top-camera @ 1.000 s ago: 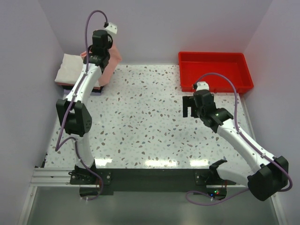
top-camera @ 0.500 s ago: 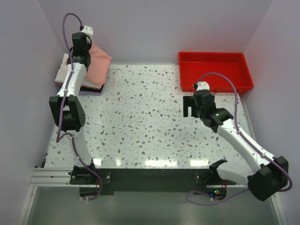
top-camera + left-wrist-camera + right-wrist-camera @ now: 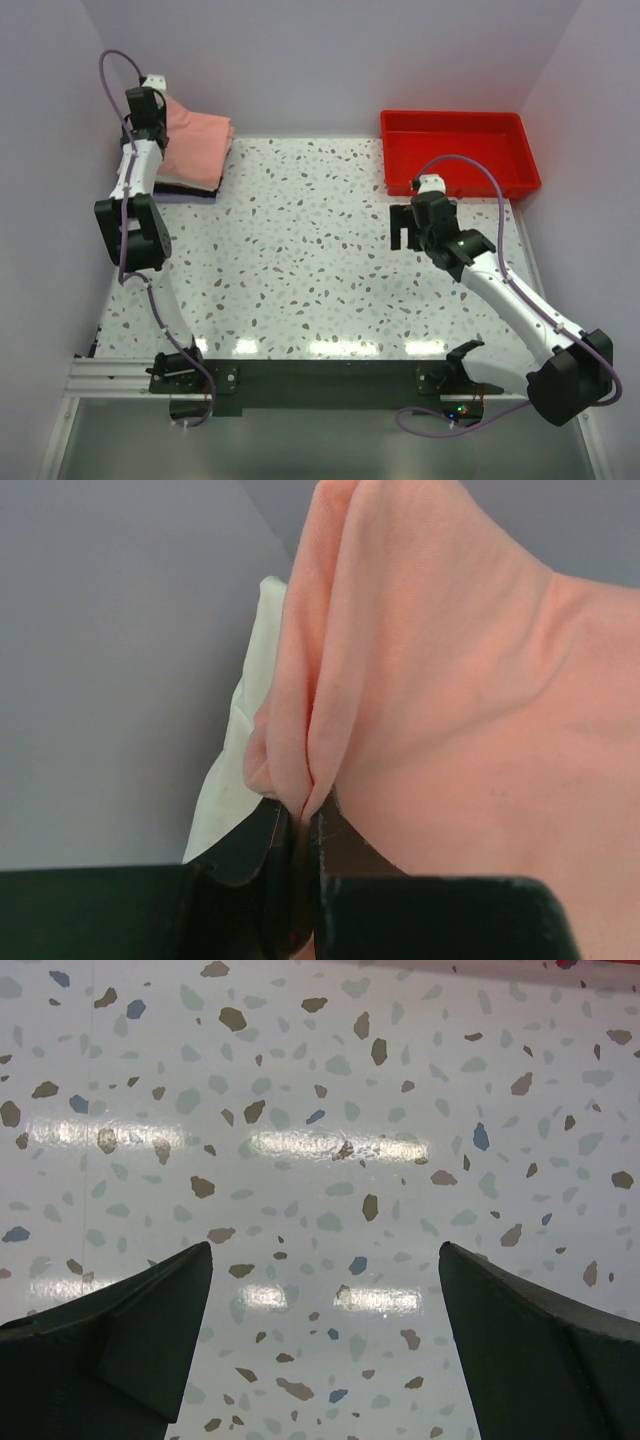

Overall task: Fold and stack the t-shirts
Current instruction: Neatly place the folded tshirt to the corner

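Left arm point(image 3: 130, 215): reaches from its base at the near-left edge to the far-left corner of the table point(image 3: 320, 260), with its wrist over the stack point(image 3: 190, 168).
Left gripper point(image 3: 300, 825): narrow — the jaws are pressed together on a pleat of cloth, which rises from between them in two soft ridges.
Held item: the salmon-pink t-shirt point(image 3: 197, 145), gripped at its left edge, the side nearest the left wall point(image 3: 50, 150).
Salmon-pink t-shirt, position: folded and lying on top of the stack, close to the back wall point(image 3: 330, 60); its bulk spreads to the right of the gripper.
White/cream t-shirt point(image 3: 238, 750): in the left wrist view it sits just beside the pink fold, on its left. Whether the two touch cannot be told.
Dark layer point(image 3: 185, 186): a thin dark band under the near edge of the pink shirt; its exact colour cannot be told from above.
Right gripper point(image 3: 325, 1290): wide — the two fingers stand far apart, and only the speckled table surface shows between them.
Right arm point(image 3: 510, 295): stretched from the near-right base toward the middle right of the table, with the gripper hanging above the surface just in front of the tray's near-left corner.
Red tray point(image 3: 455, 150): at the far right of the table, against the back wall, well apart from the stack.
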You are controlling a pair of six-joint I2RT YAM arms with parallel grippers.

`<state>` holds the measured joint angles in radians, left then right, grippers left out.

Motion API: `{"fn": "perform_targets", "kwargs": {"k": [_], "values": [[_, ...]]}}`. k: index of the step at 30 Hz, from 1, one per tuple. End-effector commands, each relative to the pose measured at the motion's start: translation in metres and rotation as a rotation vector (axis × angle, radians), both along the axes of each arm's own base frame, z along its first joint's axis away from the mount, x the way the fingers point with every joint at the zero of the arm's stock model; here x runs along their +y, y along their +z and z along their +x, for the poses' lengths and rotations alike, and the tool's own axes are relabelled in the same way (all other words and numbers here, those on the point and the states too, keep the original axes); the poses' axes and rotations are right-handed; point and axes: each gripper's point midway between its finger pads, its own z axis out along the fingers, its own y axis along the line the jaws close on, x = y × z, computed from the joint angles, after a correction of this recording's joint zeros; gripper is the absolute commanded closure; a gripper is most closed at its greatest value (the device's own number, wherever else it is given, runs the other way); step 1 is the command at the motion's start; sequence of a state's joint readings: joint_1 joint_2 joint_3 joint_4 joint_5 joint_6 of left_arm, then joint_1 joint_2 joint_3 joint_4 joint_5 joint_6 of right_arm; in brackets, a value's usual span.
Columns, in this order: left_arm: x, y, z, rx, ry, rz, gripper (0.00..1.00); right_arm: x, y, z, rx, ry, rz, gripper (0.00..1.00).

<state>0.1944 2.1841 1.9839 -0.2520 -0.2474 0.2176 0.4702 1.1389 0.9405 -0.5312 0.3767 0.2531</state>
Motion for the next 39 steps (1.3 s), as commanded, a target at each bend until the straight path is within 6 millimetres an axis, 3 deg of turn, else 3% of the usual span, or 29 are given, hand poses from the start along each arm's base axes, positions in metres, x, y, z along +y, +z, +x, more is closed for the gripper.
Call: {"fn": "perform_targets", "kwargs": {"k": [1, 3, 7, 9, 10, 17, 26, 28, 31, 37, 39], "values": [[0.018, 0.019, 0.004, -0.098, 0.018, -0.041, 1.0, -0.003, 0.01, 0.008, -0.03, -0.028, -0.004, 0.01], [0.021, 0.018, 0.004, -0.104, 0.009, -0.057, 0.93, -0.002, 0.01, 0.007, -0.028, -0.024, -0.003, 0.01], [0.035, 0.022, 0.002, -0.123, 0.034, -0.058, 0.62, -0.002, 0.01, 0.006, -0.021, -0.022, -0.003, 0.01], [0.048, 0.035, -0.002, -0.161, 0.096, -0.055, 0.29, -0.003, 0.011, 0.006, -0.022, -0.023, -0.005, 0.01], [0.055, 0.041, -0.005, -0.181, 0.129, -0.056, 0.0, -0.003, 0.012, 0.006, -0.021, -0.026, -0.001, 0.01], [0.049, 0.087, -0.019, -0.278, 0.157, -0.136, 0.0, -0.002, 0.014, 0.005, -0.024, -0.029, 0.008, 0.01], [-0.009, 0.108, -0.034, -0.32, -0.017, -0.373, 0.0, 0.002, 0.015, 0.002, -0.024, -0.011, 0.033, 0.01], [-0.02, 0.098, -0.034, -0.301, -0.06, -0.408, 0.0, 0.003, 0.015, 0.002, -0.022, -0.005, 0.04, 0.01], [-0.02, 0.083, -0.032, -0.278, -0.062, -0.415, 0.0, 0.003, 0.015, 0.001, -0.023, -0.004, 0.041, 0.01], [-0.012, 0.033, -0.023, -0.176, -0.022, -0.432, 0.0, 0.003, 0.013, 0.002, -0.021, -0.004, 0.038, 0.01], [-0.009, 0.007, -0.021, -0.134, 0.002, -0.458, 0.0, 0.003, 0.011, 0.003, -0.019, -0.007, 0.036, 0.01]]}}
